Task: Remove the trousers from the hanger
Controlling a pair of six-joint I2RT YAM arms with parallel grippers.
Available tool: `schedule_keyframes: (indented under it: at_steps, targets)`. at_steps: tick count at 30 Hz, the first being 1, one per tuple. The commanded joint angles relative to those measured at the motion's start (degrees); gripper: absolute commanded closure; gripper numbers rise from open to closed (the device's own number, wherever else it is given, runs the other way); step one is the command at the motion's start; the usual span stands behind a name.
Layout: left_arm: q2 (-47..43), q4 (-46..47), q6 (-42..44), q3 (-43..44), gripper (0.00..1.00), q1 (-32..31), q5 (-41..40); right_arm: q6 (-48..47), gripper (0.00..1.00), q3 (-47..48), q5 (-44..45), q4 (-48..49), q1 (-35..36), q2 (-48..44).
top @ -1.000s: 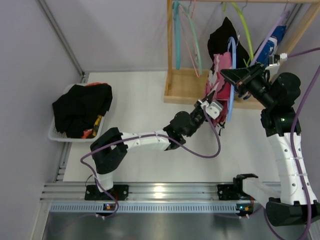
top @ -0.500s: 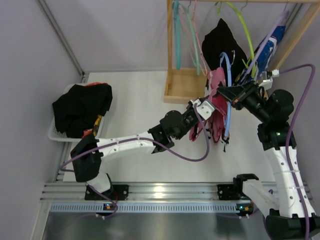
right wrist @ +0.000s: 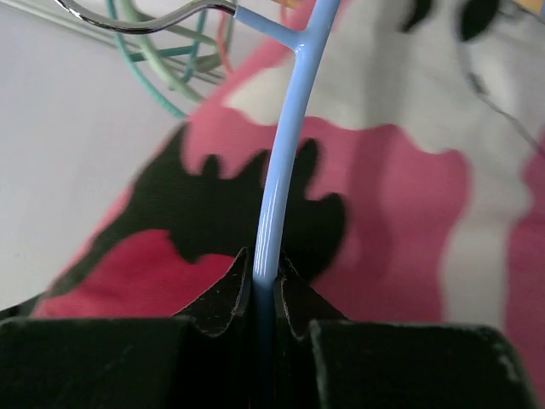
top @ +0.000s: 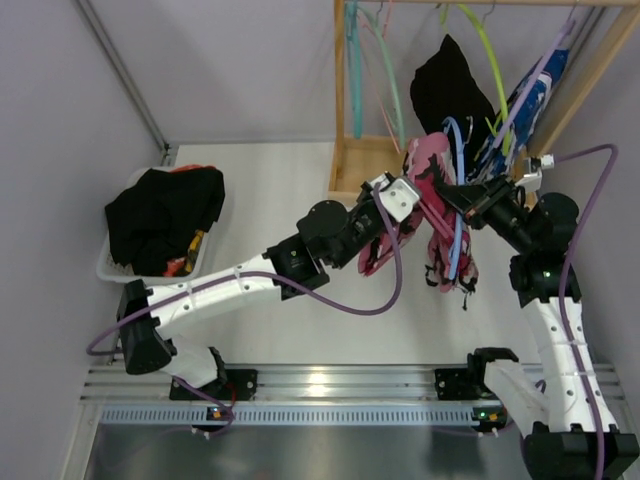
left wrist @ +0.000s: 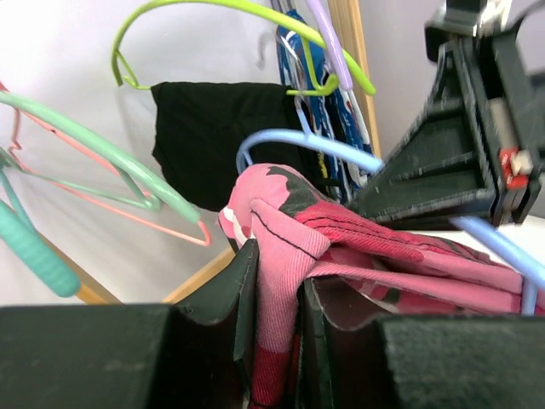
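Observation:
The pink-red camouflage trousers [top: 438,225] hang over a light blue hanger [top: 458,215], held in the air in front of the rack. My left gripper [top: 402,200] is shut on a fold of these trousers [left wrist: 285,226], pinched between its fingers [left wrist: 274,294]. My right gripper [top: 468,196] is shut on the blue hanger's bar [right wrist: 285,162], with camouflage cloth [right wrist: 400,196] behind it. The plain black trousers [top: 445,85] hang on a green hanger on the rack. The blue-and-white patterned trousers [top: 530,95] hang to their right.
The wooden rack [top: 341,100] stands at the back, with empty teal and pink hangers [top: 358,70] on its left. A white basket [top: 110,268] holding black clothes sits at the left. The grey walls close the left and back sides.
The right gripper has brought the blue hanger lower. The left arm has stretched out and risen.

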Motion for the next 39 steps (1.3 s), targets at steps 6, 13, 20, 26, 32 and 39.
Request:
schedule_keyframes:
  at_steps: [6,13,20,26,32,39]
  targets:
    - [-10.63,7.64,5.02,13.31,1.00,0.39,-4.65,-0.36,1.00,-8.02,0.39,5.27,-3.55,1.03]
    - [-12.31,7.64,9.16,17.09,1.00,0.39,-4.31,-3.08,1.00,-8.55,-0.76,5.01,-3.73,2.61]
    - [-15.81,7.29,10.84,17.90,1.00,1.26,-2.38,-3.79,1.00,-8.90,-0.67,4.66,-3.73,3.66]
    - [-18.28,1.50,8.20,18.85,1.00,2.23,-2.02,-5.63,1.00,-9.25,-0.23,3.34,-3.73,4.10]
    - [-18.02,-1.06,3.71,21.85,1.00,5.31,-2.64,-8.27,1.00,-12.41,0.12,2.90,-2.94,4.72]
    - [-21.09,-8.88,-1.81,20.00,1.00,6.53,-0.79,-10.29,1.00,-11.98,0.47,3.43,-2.85,6.12]
